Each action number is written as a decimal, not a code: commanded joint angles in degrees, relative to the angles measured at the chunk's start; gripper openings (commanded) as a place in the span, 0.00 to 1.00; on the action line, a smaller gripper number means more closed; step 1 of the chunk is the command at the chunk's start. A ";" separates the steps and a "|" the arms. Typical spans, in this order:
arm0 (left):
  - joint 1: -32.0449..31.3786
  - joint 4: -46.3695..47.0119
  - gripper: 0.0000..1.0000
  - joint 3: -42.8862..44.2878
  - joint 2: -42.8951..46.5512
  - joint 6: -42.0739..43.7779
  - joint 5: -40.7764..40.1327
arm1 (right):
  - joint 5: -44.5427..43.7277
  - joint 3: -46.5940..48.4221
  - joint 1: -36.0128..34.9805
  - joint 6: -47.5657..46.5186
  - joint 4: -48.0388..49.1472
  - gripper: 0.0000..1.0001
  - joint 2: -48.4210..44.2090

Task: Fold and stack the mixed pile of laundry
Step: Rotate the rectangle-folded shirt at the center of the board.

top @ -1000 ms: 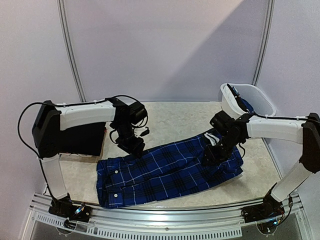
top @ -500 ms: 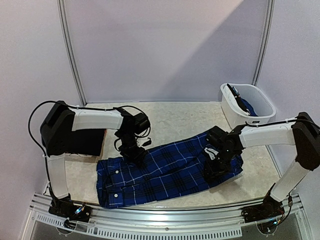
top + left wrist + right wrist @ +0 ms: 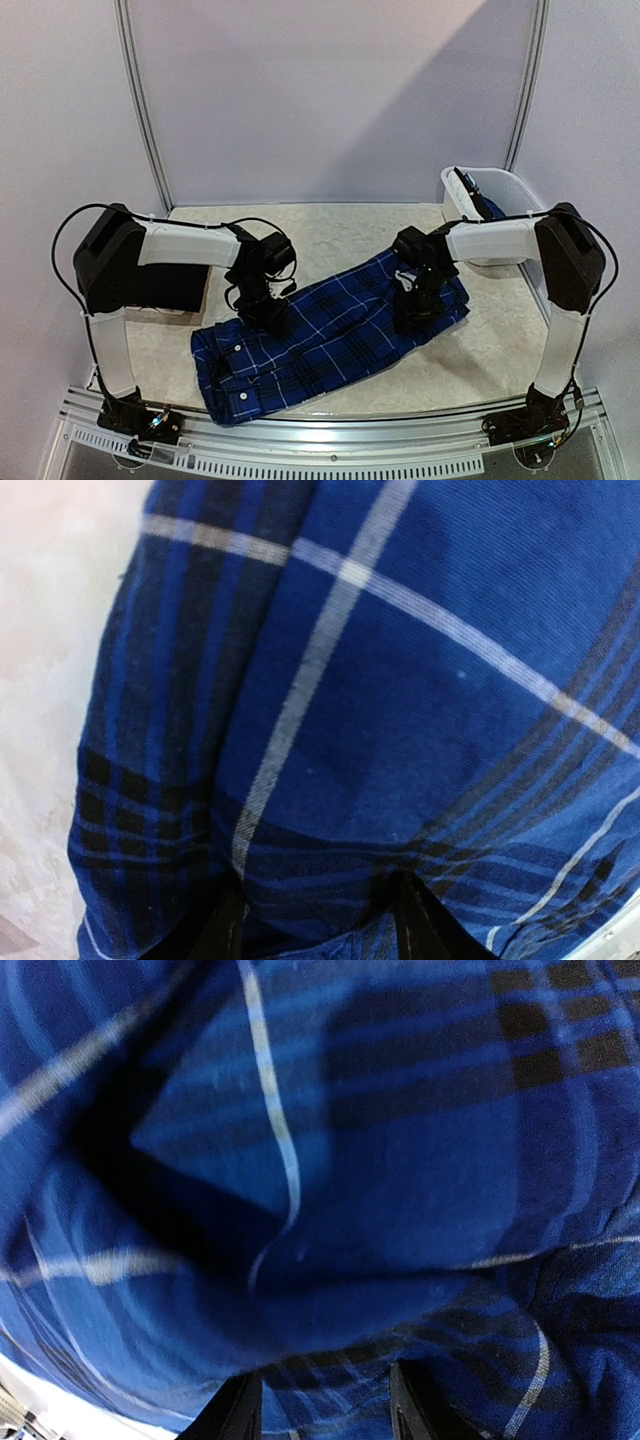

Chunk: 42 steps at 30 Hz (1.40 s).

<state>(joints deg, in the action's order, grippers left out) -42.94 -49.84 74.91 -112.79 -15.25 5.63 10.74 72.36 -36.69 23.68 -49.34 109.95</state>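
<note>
Shirt (image 3: 320,335): blue plaid, lying full length on the table (image 3: 340,230), one end just beside the basket (image 3: 500,173), the buttoned end well away from it.
Left gripper (image 3: 268,312): clamped on the shirt's edge, toward the end away from the basket. In the wrist view, plaid cloth bunches between the fingers (image 3: 225,935).
Right gripper (image 3: 413,308): pinching the shirt at the end nearest the basket. A thick ridge of cloth sits between its fingers (image 3: 240,1410) in the wrist view.
Basket: white plastic, with something dark and blue showing over the rim, too small to name.
Black item (image 3: 180,288): flat and dark, across the shirt from the basket, under the left arm. Whether it is a folded garment cannot be told.
Done so far: little that shows. The shirt looks gathered lengthwise but not squared, and no clear stack is in view.
Left to do: by this reading, most of the job remains. The shirt has to be folded and set down, then whatever waits in the basket folded and stacked.
</note>
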 commanded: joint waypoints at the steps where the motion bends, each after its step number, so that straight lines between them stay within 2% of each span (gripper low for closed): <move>1: -0.22 -1.62 0.51 -2.46 -1.74 -5.38 1.97 | -1.59 10.00 3.48 -4.22 0.63 0.44 9.72; 9: -0.22 -2.27 0.51 1.10 -3.25 -14.02 5.91 | 2.27 32.20 7.12 -6.75 -3.96 0.44 24.46; 20: -1.14 7.38 0.51 3.98 -7.30 -30.13 16.02 | 7.38 58.59 11.96 -5.62 -6.39 0.44 40.91; 25: -3.25 9.51 0.51 8.46 -10.64 -35.56 18.97 | 9.93 61.59 14.22 -3.52 -3.13 0.44 42.29; 33: -5.71 18.42 0.51 12.38 -14.49 -47.02 23.10 | 11.23 61.65 16.08 -3.09 2.89 0.46 42.54; 37: -6.73 14.48 0.51 16.64 -14.51 -46.39 21.18 | 11.27 61.97 16.69 -3.62 3.99 0.47 42.08; 42: -7.49 6.36 0.51 20.53 -11.22 -42.12 13.82 | 10.37 62.20 16.82 -5.21 2.66 0.49 39.40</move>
<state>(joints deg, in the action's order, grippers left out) -49.36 -37.36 92.40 -125.97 -59.81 26.39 22.20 133.84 -20.16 19.97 -46.02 149.80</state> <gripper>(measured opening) 0.511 0.482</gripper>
